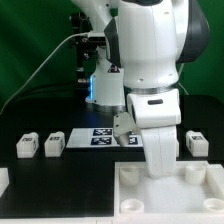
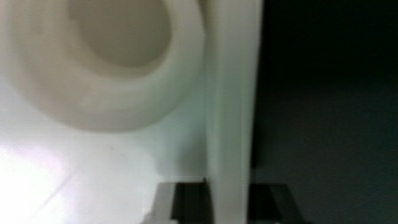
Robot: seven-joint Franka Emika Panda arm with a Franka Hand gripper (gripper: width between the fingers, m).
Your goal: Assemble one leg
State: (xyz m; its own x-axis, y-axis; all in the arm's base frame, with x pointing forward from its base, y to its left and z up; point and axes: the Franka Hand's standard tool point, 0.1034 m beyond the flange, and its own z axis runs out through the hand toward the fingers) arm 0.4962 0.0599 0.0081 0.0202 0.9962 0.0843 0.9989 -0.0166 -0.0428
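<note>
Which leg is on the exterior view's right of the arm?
The lone leg right of the arm; the other two legs stand side by side on that view's left.

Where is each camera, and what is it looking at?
Exterior view: sits off the arm, facing the table; shows the arm, small legs and the white tray.
Wrist view: rides the wrist, staring closely at the tray's round socket; the tool's fingers hug its wall.
Both show the tray.
</note>
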